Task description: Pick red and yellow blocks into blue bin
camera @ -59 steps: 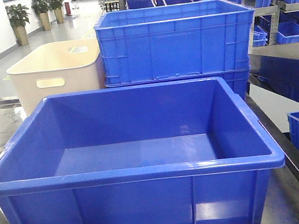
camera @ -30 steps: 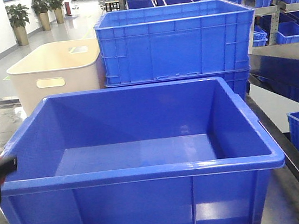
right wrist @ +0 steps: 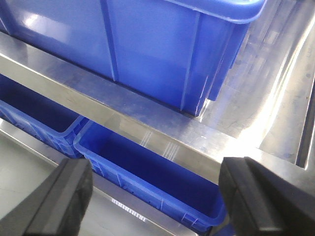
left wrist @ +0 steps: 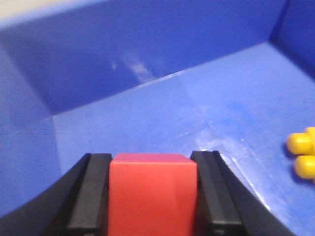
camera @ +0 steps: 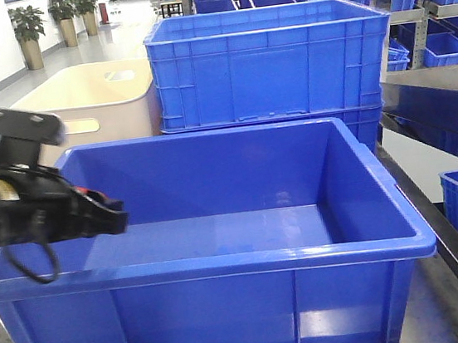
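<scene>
My left gripper (camera: 114, 218) reaches over the left rim of the blue bin (camera: 224, 265), its tips inside above the floor. In the left wrist view the left gripper (left wrist: 152, 163) is shut on the red cube (left wrist: 151, 196), held above the bin's floor (left wrist: 162, 113). The yellow brick (left wrist: 303, 155) lies on the bin floor at the right edge of that view, partly cut off; it does not show in the front view. My right gripper (right wrist: 155, 196) is open and empty, outside and below the bin's corner (right wrist: 147, 49).
A beige tub (camera: 94, 96) stands behind the bin on the left, and a taller ribbed blue crate (camera: 269, 58) behind it on the right. Under the right gripper are a steel table edge (right wrist: 162, 132) and lower blue bins (right wrist: 162, 177).
My left arm has come up from the lower left and moved right over the bin's left rim, carrying the red cube. The bin has not moved.
</scene>
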You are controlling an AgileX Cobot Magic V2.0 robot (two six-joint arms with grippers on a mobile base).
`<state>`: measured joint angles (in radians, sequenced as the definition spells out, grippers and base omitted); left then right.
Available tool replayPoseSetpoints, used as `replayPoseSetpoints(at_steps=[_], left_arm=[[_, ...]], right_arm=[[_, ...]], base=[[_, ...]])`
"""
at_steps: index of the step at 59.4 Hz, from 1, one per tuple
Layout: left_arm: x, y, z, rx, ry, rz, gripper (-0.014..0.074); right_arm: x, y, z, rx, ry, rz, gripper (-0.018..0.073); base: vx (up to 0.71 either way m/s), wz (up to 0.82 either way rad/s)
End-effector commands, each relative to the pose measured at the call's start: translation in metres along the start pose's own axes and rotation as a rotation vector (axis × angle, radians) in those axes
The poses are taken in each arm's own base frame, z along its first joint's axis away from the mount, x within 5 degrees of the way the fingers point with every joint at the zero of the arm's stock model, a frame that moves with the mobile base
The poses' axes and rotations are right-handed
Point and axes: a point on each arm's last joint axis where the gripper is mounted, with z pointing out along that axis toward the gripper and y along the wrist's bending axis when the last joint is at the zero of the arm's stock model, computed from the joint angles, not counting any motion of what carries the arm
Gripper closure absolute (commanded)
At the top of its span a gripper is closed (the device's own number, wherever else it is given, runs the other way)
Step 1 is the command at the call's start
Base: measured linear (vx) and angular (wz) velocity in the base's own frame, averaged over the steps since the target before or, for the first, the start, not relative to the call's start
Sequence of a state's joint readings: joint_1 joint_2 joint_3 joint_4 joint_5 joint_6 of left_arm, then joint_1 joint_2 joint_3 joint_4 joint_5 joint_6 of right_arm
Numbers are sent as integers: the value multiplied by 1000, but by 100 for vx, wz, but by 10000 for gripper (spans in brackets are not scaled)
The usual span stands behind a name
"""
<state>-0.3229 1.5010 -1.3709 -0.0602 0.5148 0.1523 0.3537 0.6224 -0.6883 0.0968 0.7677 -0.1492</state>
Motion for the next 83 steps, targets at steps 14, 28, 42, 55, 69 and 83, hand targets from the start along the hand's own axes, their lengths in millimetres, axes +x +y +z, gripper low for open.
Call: replayPoseSetpoints(at_steps=[14,28,42,55,69,83], left_arm=[[-22,1,6,-8,-111,-7,62],[-26,0,-20,-4,-111,-5,3],[-29,-7,-98,58,-115,-50,7],[7,-20,-171,131,-242,-52,7],[79,-28,-199,140,-222,-70,7],[141,-33,-204,128,-171,-58,7]], right_arm=[[-14,-2,-6,18,-98,-4,-13],[-14,-2,-6,18,-98,-4,-13],[-14,-2,-6,18,-98,-4,-13],[-14,-2,-6,18,-98,-4,-13],[-14,-2,-6,18,-98,-4,-13],[-14,-2,-6,17,-98,-3,-13]], base=[[0,0],[0,0],[0,0],[0,0],[0,0],[0,0]])
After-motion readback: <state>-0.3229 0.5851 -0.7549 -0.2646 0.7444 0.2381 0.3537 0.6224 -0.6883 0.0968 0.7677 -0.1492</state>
